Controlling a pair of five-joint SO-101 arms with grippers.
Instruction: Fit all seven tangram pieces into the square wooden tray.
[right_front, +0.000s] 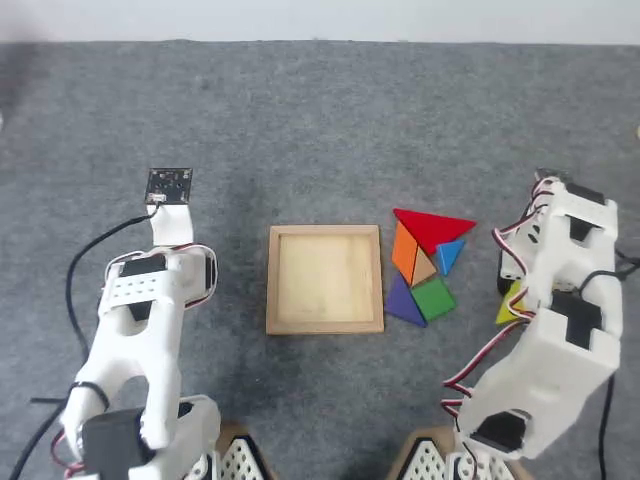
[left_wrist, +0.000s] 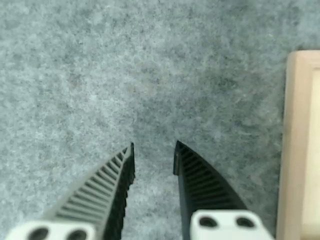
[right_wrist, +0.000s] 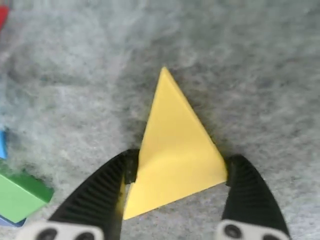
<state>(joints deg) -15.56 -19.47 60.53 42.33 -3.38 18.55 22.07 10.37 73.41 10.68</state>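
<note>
Right of the square wooden tray (right_front: 324, 326), past the other coloured pieces (right_front: 421, 266), the right gripper (right_wrist: 180, 167) is clamped on one corner and the opposite long edge of the flat yellow triangle piece (right_wrist: 172, 135). Lift it level, since that grip looks slippery. Left of the tray, the left gripper (left_wrist: 154, 152) hangs with its claw apart.

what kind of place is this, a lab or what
Most likely a robot test bench, not a home table: a left arm and a right arm stand side by side at a grey mat, with a wooden tray and coloured tangram pieces laid out between them.
</note>
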